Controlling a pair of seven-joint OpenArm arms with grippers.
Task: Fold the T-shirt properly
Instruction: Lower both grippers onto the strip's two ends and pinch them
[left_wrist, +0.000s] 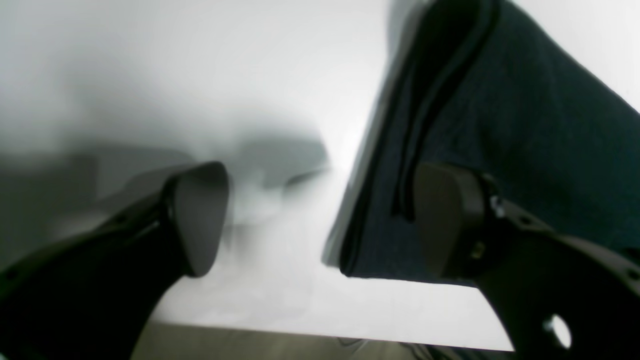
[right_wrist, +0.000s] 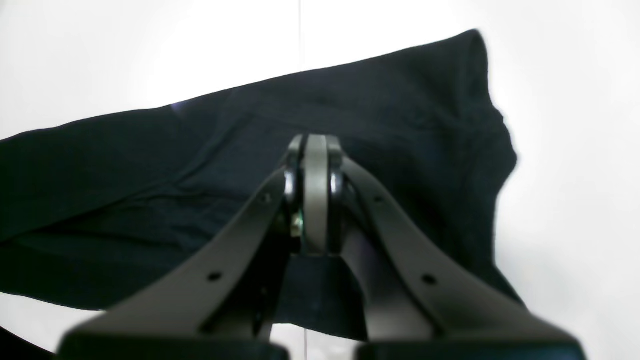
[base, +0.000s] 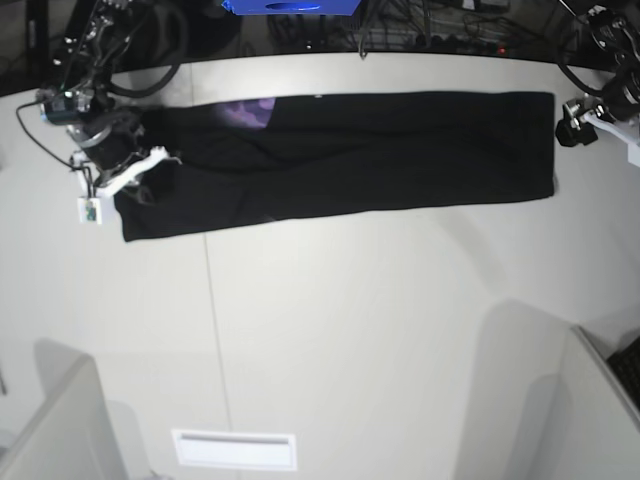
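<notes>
Now, large black cloth T-shirt is lying in a long band across white table | left gripper is gaping beside its end, holding nothing | right gripper is hovering closed over the opposite end

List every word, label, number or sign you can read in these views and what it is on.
None can be read.
T-shirt: a purple print patch shows near one end, no letters legible.
Small white tag hanging by the right end effector: too small to read.
Blue object at the table's far edge: no legible marking.
</notes>
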